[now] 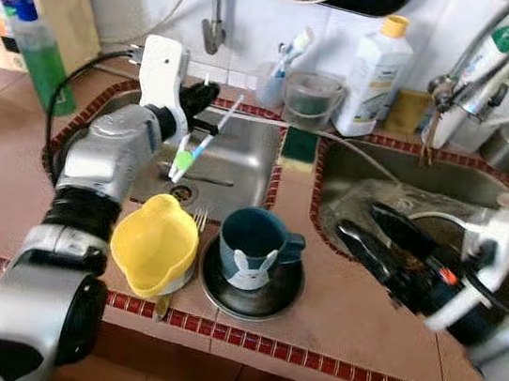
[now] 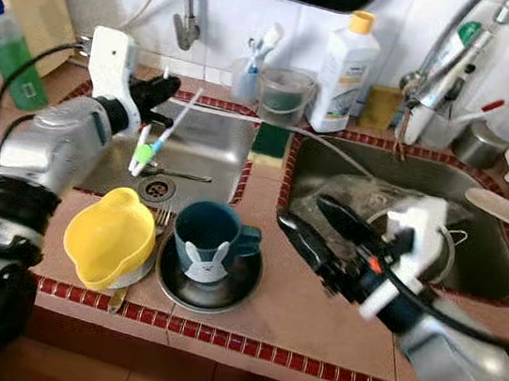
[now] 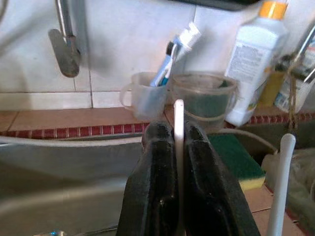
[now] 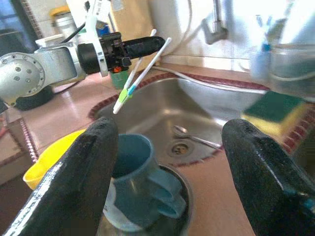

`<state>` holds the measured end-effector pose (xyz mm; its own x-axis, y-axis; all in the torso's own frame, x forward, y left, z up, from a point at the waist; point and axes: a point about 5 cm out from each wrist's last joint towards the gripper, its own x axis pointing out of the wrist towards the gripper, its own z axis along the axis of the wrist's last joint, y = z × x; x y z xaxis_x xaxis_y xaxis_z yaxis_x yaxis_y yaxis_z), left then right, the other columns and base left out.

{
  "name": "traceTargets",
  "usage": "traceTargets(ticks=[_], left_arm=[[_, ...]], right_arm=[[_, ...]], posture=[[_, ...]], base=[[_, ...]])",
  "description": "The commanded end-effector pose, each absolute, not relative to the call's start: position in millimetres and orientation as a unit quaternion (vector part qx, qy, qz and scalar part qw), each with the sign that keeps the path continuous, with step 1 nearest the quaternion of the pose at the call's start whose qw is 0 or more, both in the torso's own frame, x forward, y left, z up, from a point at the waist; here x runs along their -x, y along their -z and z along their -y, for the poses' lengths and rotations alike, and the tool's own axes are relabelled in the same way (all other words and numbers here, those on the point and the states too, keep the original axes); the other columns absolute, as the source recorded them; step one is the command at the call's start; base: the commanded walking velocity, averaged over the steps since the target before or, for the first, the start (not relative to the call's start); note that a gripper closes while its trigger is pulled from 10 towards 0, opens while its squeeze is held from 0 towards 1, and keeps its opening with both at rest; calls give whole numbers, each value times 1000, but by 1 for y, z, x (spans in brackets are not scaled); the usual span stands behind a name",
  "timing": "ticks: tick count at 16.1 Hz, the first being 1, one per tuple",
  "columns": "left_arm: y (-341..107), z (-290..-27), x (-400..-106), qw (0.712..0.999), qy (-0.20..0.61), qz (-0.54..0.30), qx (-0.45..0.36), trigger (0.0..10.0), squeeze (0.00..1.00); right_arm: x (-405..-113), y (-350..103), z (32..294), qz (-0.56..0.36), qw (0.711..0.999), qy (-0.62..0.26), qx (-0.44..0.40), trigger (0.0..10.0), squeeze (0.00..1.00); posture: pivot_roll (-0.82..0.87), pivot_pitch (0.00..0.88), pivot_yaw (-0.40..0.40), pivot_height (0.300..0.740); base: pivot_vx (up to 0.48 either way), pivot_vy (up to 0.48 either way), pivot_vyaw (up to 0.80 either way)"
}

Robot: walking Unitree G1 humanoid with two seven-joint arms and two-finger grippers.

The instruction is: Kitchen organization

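Two chopsticks sit pinched in our left gripper, right gripper gaping empty, so we should carry them level toward the cup.

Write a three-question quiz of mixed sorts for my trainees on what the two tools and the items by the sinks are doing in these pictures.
1. True or false: the left tool is shut on chopsticks over the left sink.
2. The teal mug with the rabbit face stands: A) in the right sink B) in a dark bowl on the counter C) inside the yellow cup.
3. Fill in: the right tool hangs with its fingers ____.

Key: 1 true; 2 B; 3 open.
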<state>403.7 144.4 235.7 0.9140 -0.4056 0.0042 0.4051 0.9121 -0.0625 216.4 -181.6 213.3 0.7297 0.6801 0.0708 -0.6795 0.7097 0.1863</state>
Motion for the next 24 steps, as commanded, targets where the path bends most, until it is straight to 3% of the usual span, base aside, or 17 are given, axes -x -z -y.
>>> traceTargets(ticks=[1, 12, 23, 24], left_arm=[[-240, -141, -407, 977, 211, 3, 22, 10000, 0], [-211, -124, -411, 967, 254, -15, 9, 10000, 0], [-197, -129, -410, 969, 244, -46, -8, 10000, 0], [-196, -129, -410, 968, 245, -50, -5, 10000, 180]], right_arm=[[-209, -217, 180, 1, 925, -366, -99, 10000, 0], [-159, -212, 173, -39, 925, -351, -141, 10000, 0], [-158, -217, 176, -37, 928, -342, -144, 10000, 0], [-159, -217, 177, -37, 928, -342, -144, 10000, 0]], posture=[[-249, 112, 49, 732], [-340, 194, 109, 732], [-349, 182, 115, 732], [-349, 180, 114, 732]], base=[[0, 0, 0], [0, 0, 0], [0, 0, 0], [0, 0, 0]])
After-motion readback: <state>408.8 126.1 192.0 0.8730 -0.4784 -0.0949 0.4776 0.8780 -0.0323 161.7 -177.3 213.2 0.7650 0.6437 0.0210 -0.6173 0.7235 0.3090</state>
